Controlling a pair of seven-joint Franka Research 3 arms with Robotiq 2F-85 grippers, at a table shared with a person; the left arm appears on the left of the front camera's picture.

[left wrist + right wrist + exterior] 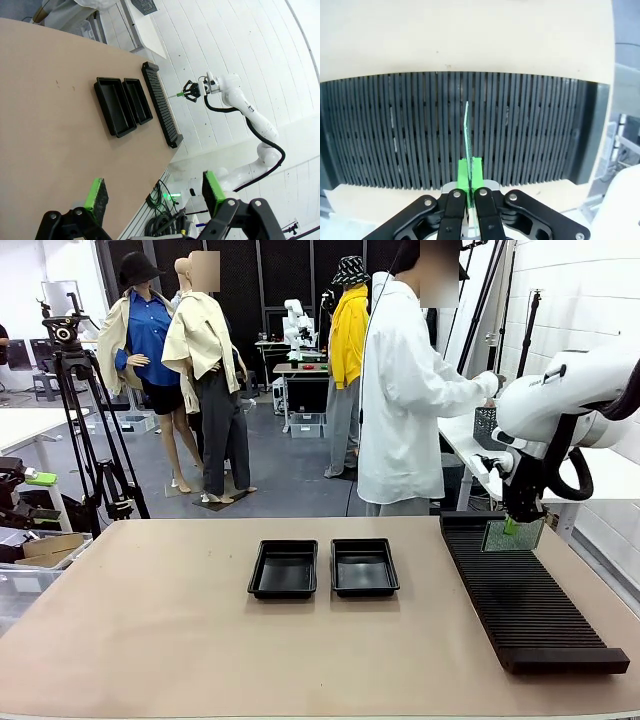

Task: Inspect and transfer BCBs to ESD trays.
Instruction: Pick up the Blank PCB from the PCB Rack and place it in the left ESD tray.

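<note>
A green BCB (pixel 512 535) is held up above the middle of the long black slotted rack (pixel 525 600), with my right gripper (pixel 511 526) shut on its top edge. In the right wrist view the BCB (pixel 467 145) is edge-on above the rack's slots (pixel 395 135), pinched between the green pads (pixel 476 175). Two black ESD trays (pixel 285 569) (pixel 364 567) lie side by side at the table's middle, both with bare floors. My left gripper (pixel 154 194) is open high above the table, with the trays (pixel 114 106) well off to its right.
A person in a white coat (pixel 405 400) stands at the far side, hands at a side table on the right near a grey mesh basket (pixel 484 426). A tripod (pixel 85 420) stands at the far left. The tan tabletop (pixel 150 630) spreads wide left of the trays.
</note>
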